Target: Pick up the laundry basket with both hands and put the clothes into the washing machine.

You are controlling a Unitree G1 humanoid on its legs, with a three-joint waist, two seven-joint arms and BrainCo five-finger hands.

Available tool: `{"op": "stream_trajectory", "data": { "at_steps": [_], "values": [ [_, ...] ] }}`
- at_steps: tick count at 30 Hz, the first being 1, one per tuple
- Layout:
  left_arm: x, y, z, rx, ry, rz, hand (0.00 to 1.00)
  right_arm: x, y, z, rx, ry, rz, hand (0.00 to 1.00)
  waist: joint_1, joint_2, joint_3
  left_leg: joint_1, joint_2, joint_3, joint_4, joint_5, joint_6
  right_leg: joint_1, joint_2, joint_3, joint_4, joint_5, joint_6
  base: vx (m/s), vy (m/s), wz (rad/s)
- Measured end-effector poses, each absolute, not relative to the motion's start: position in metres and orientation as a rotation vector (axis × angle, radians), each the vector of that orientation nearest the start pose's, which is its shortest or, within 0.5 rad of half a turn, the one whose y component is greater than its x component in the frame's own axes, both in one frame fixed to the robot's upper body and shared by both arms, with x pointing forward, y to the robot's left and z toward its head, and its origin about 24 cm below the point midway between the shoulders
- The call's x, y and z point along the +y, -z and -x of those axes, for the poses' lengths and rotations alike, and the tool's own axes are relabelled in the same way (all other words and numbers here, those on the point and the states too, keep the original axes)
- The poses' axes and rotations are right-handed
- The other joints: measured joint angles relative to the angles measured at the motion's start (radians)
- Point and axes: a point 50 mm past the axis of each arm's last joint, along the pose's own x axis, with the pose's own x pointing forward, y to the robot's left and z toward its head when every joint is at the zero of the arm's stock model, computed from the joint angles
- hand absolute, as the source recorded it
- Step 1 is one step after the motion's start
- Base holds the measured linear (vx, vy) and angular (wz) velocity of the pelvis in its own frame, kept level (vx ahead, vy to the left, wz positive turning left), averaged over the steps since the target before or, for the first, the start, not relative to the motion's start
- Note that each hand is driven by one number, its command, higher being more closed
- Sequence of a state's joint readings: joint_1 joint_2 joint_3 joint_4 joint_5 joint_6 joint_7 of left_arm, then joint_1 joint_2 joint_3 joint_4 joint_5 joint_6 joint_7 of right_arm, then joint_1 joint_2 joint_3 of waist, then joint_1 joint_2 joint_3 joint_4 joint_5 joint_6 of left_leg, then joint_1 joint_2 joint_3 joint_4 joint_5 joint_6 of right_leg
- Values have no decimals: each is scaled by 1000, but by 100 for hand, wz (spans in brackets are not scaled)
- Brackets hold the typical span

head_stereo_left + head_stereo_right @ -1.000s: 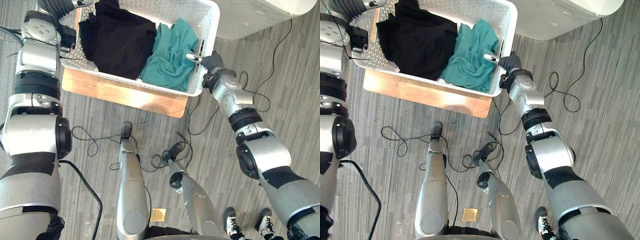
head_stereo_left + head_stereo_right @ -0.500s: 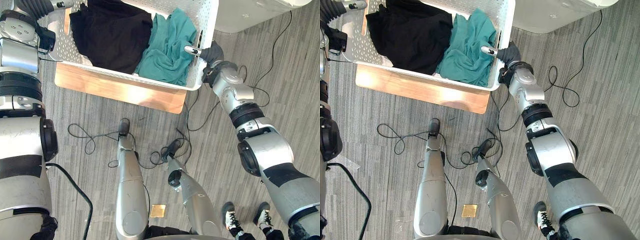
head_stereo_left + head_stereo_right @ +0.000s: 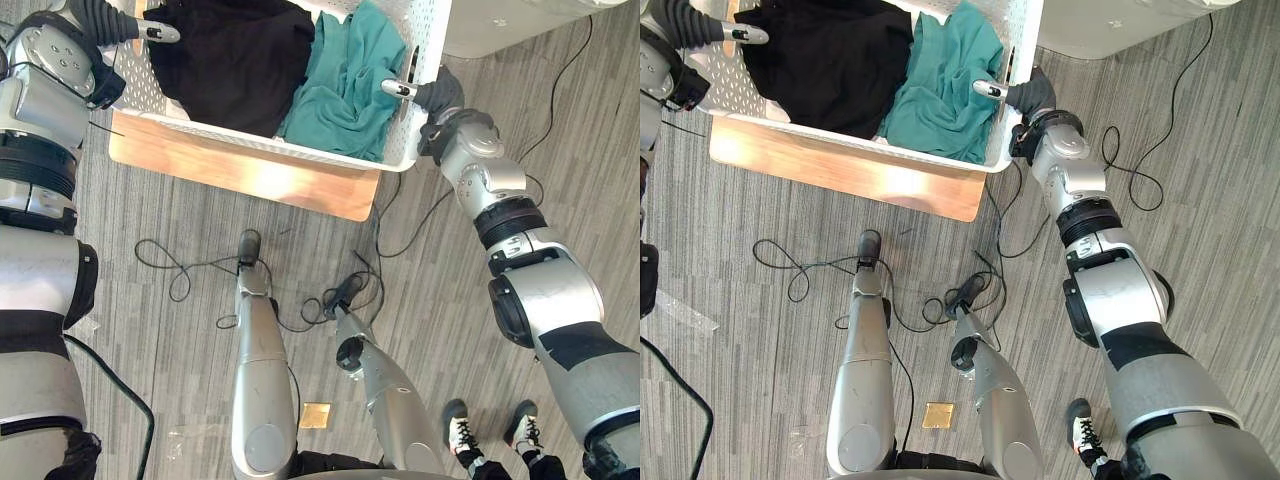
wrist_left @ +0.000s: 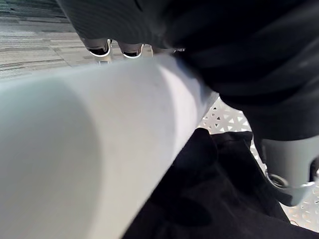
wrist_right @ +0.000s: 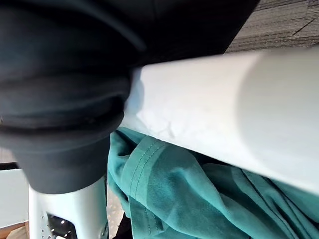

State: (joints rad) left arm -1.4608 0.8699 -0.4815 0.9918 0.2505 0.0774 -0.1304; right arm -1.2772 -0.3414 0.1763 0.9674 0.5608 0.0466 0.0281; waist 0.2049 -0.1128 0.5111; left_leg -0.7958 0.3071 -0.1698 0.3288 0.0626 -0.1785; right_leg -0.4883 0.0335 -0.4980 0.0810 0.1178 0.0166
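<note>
basket (image 3: 300, 152) raised, left hand (image 3: 150, 30), right hand (image 3: 425, 95) gripping

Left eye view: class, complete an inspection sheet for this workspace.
Surface: wooden platform under the basket, on grey plank floor.
Job's things: laundry basket holding black clothes and a teal garment.
Clutter: small tan square on the floor.
Hands: left hand and right hand clasp opposite basket rims, thumbs inside.
Cables: thin black cable loops on the floor.
Surroundings: white machine; a person's shoes.
</note>
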Motion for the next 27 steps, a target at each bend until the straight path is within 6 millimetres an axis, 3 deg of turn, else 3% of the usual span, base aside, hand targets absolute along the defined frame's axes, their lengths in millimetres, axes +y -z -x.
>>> {"op": "stream_trajectory", "data": {
  "at_steps": [11,14,15,16,17,27],
  "values": [
    [279,-372,-380,-214,-332,-1124,0,-140,-272,-423,-242,-187,-99,0,-3,-2,1,-23,-8,-10,3,7,3,0,5,-11,-39,26,3,42,18,1],
    [280,-378,-378,-242,-341,-1090,0,-138,-276,-423,-247,-193,-83,0,-5,-16,7,-25,-7,-7,5,7,3,0,6,-10,-46,31,-1,47,21,-3],
    [279,-379,-377,-247,-342,-1086,100,-138,-276,-424,-247,-193,-80,0,-6,-16,8,-28,-7,-10,7,7,3,0,8,-10,-48,34,1,44,21,0],
    [279,-379,-377,-248,-341,-1086,100,-138,-276,-424,-247,-191,-76,0,-7,-16,8,-29,-7,-10,8,7,3,0,8,-10,-48,34,1,54,28,0],
    [279,-379,-377,-248,-342,-1086,100,-138,-277,-424,-243,-189,-60,100,-7,-16,8,-29,-7,-10,10,7,3,0,8,-10,-48,35,1,46,25,-1],
    [275,-382,-378,-314,-400,-1029,100,-147,-284,-425,-254,-119,83,100,-16,-17,8,-30,-8,-12,0,17,5,-1,8,-13,-52,35,1,61,18,1]
  ]
}}
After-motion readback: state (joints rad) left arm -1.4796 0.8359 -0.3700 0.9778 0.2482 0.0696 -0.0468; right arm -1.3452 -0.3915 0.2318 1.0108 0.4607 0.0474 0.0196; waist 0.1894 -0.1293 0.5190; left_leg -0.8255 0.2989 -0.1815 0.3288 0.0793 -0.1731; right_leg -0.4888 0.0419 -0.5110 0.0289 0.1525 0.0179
